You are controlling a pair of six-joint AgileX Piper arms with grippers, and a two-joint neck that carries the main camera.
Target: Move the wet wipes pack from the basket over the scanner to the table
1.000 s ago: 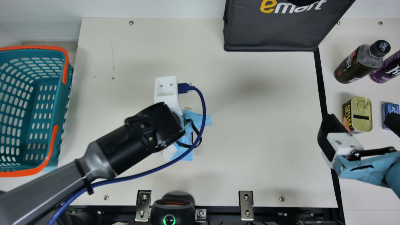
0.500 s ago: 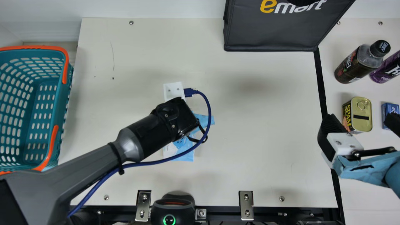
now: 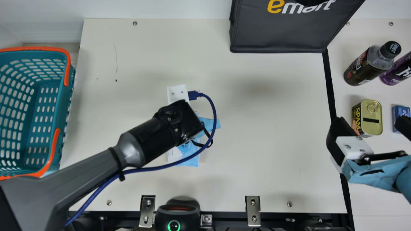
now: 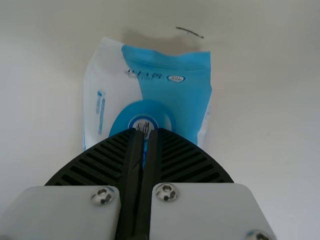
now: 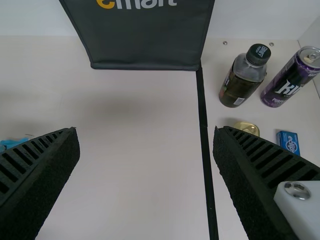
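The left pincer (image 4: 145,131) is closed, apparently empty, above the wet wipes pack (image 4: 187,95), which lies nearer the worktop's (image 3: 263,144) front edge than its back. Likely light, soft, slippery: grip across its middle. The right pincer (image 5: 145,129) gapes.

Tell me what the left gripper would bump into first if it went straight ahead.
Likely the wet wipes pack: in the left wrist view, the left gripper points at its round label, though any gap between them is hard to judge.
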